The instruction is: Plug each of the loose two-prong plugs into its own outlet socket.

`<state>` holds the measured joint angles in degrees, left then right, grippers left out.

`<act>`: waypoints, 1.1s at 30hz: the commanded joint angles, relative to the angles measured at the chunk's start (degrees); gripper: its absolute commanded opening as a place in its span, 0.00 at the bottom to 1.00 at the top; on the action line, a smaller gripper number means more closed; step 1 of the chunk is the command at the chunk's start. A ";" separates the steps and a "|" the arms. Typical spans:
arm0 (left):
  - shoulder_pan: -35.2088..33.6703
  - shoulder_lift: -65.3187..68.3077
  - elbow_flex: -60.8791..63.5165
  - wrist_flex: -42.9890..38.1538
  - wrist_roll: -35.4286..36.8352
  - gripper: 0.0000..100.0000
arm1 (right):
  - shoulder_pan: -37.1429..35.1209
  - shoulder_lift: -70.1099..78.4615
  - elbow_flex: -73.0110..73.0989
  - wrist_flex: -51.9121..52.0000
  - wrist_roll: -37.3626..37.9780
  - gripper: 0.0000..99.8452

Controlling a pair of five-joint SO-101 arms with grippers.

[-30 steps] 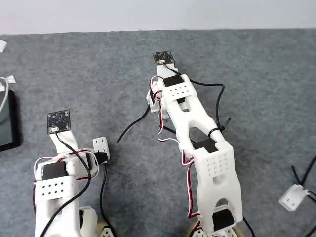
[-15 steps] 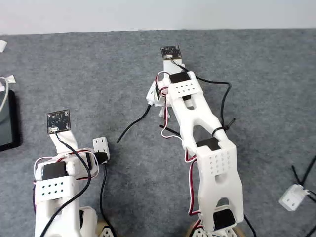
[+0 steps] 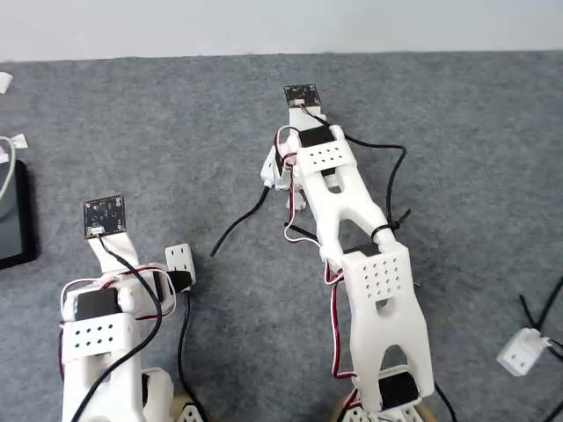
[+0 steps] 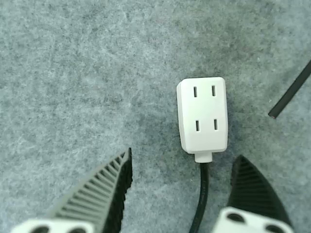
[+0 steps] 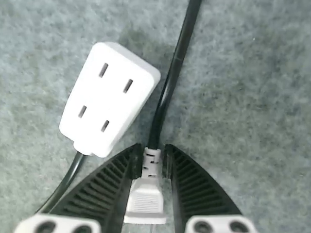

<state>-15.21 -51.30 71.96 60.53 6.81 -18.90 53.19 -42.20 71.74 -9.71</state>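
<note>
Showing the right gripper [image 5: 150, 148] closed on a white plug [image 5: 145, 194], whose prongs are cut off at the frame edge. The plug's black cord [image 5: 175, 63] runs away past a white outlet block [image 5: 109, 99]. This block lies just beside the fingertips, sockets facing up, and does not touch the plug. In the high view this gripper is hidden beneath its own arm [image 3: 343, 202].

The left gripper [image 4: 184, 159] stands open. A second outlet block [image 4: 202, 114] lies just ahead of its fingertips, untouched, and that block's black lead [image 4: 201, 194] passes between the fingers. A loose black cable end [image 4: 289, 94] lies nearby.

At the high view's lower right, a small white block [image 3: 525, 350] with black leads is too small to tell plug from socket. A dark flat device [image 3: 13, 215] is cut by the left edge. Grey carpet [image 3: 457, 132] covers the table, and a pale wall [image 3: 264, 26] bounds it behind.
</note>
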 commanded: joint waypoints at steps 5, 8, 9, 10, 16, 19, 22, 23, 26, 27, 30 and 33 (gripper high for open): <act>-0.09 0.09 -0.57 -1.58 -0.53 0.24 | -0.31 4.88 -12.48 6.81 2.73 0.00; -0.09 0.09 -0.57 -1.58 -0.53 0.24 | -0.31 6.99 -16.88 10.68 2.29 0.01; -0.09 0.09 -0.57 -1.58 -0.53 0.24 | -0.13 7.52 -18.37 11.91 1.49 0.01; -0.09 0.09 -0.57 -1.58 -0.53 0.24 | -0.04 7.87 -19.78 13.14 0.79 0.01; -0.09 0.09 -0.57 -1.41 -0.53 0.24 | 0.13 6.90 -29.19 25.45 -1.58 0.01; -0.09 0.09 -0.57 -1.32 -0.53 0.24 | 0.13 5.93 -37.27 31.69 -2.46 0.01; 0.53 0.09 -0.66 -1.14 -0.53 0.24 | 1.19 3.91 -38.77 31.60 -2.37 0.01; 1.05 0.18 -0.66 -1.05 -0.70 0.24 | 1.54 3.12 -38.59 31.60 -2.37 0.01; 2.73 0.18 -0.84 0.26 -4.92 0.18 | 2.77 -1.19 -34.46 31.60 -2.37 0.01; 3.25 0.18 -0.84 0.26 -5.89 0.14 | 3.12 -3.38 -32.35 31.60 -2.46 0.01; 3.69 0.18 -0.92 0.00 -6.59 0.02 | 2.95 -11.74 -24.88 31.52 -3.34 0.01; 3.69 0.18 -0.92 -0.26 -6.68 0.01 | 0.75 -21.14 -16.62 31.43 -5.27 0.01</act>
<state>-12.04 -51.30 71.96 60.62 1.01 -16.44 44.31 -63.82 100.57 -13.41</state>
